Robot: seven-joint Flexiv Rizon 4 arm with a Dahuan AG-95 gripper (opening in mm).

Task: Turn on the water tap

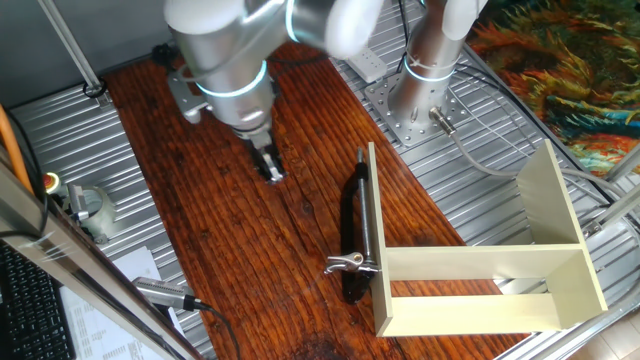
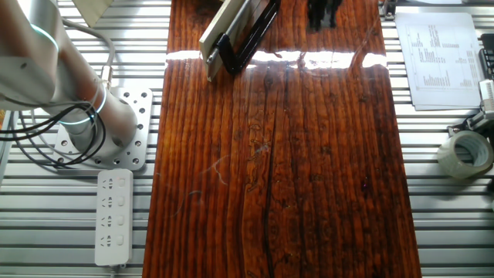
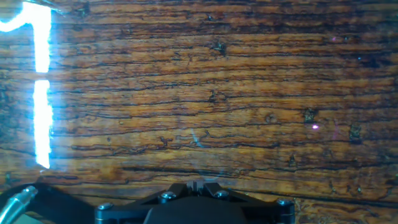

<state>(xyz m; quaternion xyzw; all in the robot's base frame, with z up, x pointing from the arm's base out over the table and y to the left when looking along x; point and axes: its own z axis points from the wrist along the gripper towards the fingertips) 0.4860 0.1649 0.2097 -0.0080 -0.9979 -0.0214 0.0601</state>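
- The task looks barely begun: the gripper (image 1: 272,170) hangs over bare wood toward the far left part of the wooden counter (image 1: 230,260), well apart from the water tap (image 1: 353,235), and nothing is held
- In the fixed view from the front the two fingertips sit close together, seemingly pressed shut; the hand view shows the black base of the hand above plain planks, with the tap's end in sight at the lower left corner
- The water tap lies flat along the counter's right edge, its slim black-and-chrome body running toward the near edge, and its small silver lever handle (image 1: 347,264) is at the near end, untouched as far as I can judge
- Left to do: carry the hand across to the right and near side, come down on the lever, and turn it
- Just right of the tap, touching or nearly so, the cream open-sided box (image 1: 480,290) hangs off the counter's near right corner; its wall crowds the lever from that side, so approach from the left seems freer
- Off the counter's left edge lie a roll of tape (image 1: 92,205), printed sheets (image 2: 440,58) and a grey metal cylinder (image 1: 160,292); none block the path
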